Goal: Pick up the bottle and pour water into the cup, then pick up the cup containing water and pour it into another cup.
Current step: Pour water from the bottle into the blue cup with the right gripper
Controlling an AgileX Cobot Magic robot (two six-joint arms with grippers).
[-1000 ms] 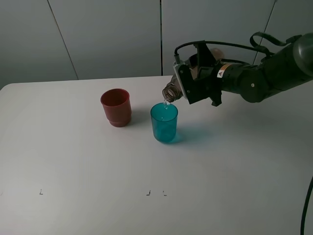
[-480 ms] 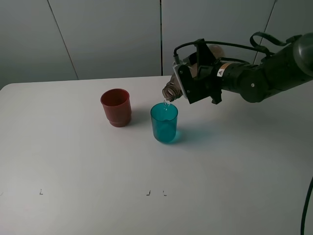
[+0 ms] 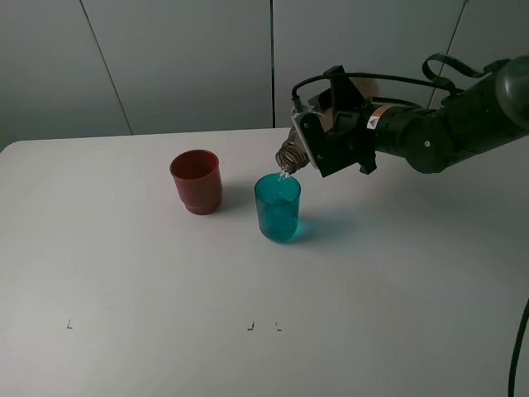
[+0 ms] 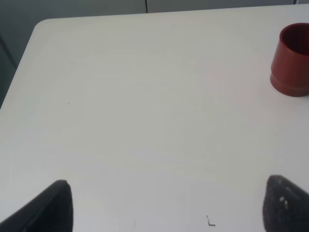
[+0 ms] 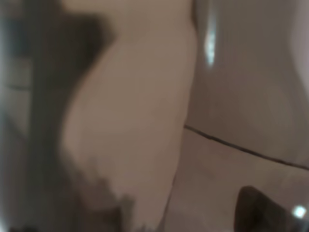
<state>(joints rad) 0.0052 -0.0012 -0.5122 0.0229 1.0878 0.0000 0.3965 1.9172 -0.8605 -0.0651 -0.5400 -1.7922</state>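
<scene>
Since 1 s ago the right gripper (image 3: 321, 142) has rolled slightly further, and the bottle (image 3: 289, 154) neck sits a touch higher. Its jaws are clamped on the bottle, which is tipped mouth-down just above the cup (image 3: 277, 211) rim; a thin stream runs in. The cup stands upright on the table (image 3: 124, 273), with the red cup (image 3: 196, 182) near it, not touching. The left gripper (image 4: 171, 208) has its jaws spread wide, holding nothing.

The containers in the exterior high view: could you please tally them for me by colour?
Dark-red cup: 1
Teal cup: 1
Grey-brown bottle: 1
Total: 3
</scene>
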